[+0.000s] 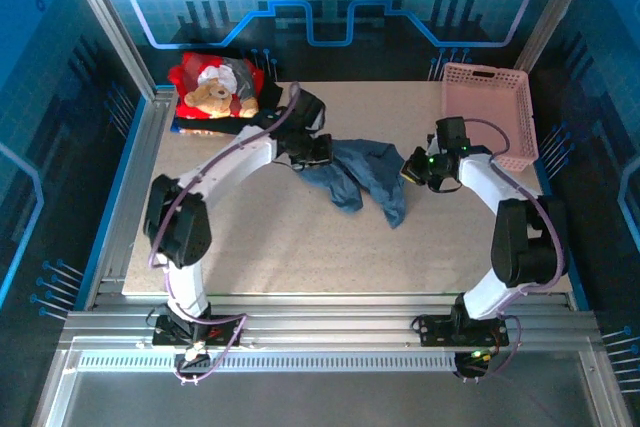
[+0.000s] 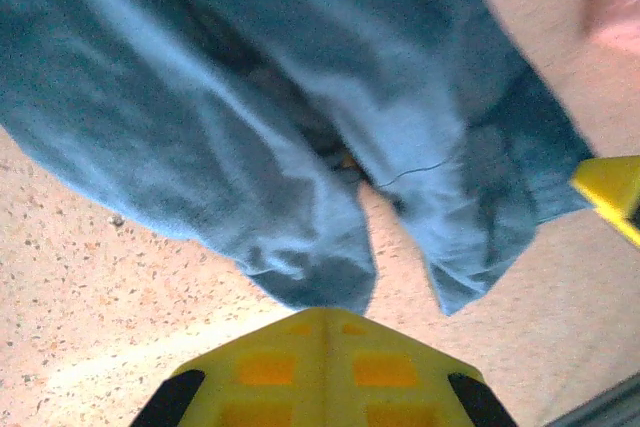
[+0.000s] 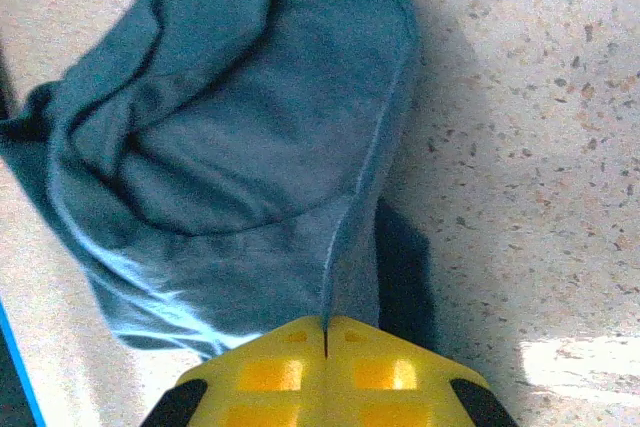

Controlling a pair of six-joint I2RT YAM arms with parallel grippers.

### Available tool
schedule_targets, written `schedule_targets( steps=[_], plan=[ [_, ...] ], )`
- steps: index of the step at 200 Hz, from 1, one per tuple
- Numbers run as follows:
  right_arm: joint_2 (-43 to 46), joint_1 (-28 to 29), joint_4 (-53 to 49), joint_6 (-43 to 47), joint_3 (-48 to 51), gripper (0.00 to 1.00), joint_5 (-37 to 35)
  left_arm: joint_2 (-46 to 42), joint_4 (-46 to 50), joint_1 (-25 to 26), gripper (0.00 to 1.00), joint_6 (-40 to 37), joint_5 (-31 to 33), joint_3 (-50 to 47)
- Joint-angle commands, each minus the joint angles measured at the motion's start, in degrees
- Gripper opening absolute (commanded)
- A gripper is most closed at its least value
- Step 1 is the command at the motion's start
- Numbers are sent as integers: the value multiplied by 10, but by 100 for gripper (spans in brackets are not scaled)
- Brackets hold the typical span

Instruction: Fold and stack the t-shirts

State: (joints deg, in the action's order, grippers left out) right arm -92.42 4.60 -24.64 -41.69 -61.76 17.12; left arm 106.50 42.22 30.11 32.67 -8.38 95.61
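Shirt in hand: the slate-blue t-shirt (image 1: 365, 175) sits bunched in the middle of the counter (image 1: 280, 247), held by the right arm only with two loose lobes trailing toward the near edge.
Left fingers (image 2: 322, 332): closed flat together at the shirt's left end, with the cloth below and beyond their tips. They have no pinch on the fabric.
Right fingers (image 3: 325, 337): shut tight, a hem edge running straight down into the seam between them. They have the shirt's right end.
How it handles: soft, light and floppy. It will sag and twist wherever it isn't held, and a thin pinch could slip.
Where to hold: I'd say on a hem or shoulder seam, at two well-separated corners, so it hangs open flat.
Other shirts: the red t-shirt (image 1: 215, 87) with the teddy print lies on the black t-shirt (image 1: 205, 125) at the far left corner, close beside the left arm.
Basket: the pink basket (image 1: 485, 72) stands at the far right, just behind the right arm.
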Motion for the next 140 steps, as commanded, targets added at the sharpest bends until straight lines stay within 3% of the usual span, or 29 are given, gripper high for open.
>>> schedule_targets(
  steps=[1, 35, 70, 140],
  plan=[
    [1, 8, -35, 13, -7, 0, 4, 19, -30, 14, 10, -6, -70, -7],
    [-10, 9, -24, 7, 9, 0, 3, 96, 37, 77, 42, -42, -62, 61],
    [-22, 9, -24, 13, 11, 0, 6, 166, 105, 114, 47, -81, 4, 108],
    [-35, 1, -23, 27, 13, 0, 22, 229, 92, 143, 51, -99, 119, 126]
  ],
)
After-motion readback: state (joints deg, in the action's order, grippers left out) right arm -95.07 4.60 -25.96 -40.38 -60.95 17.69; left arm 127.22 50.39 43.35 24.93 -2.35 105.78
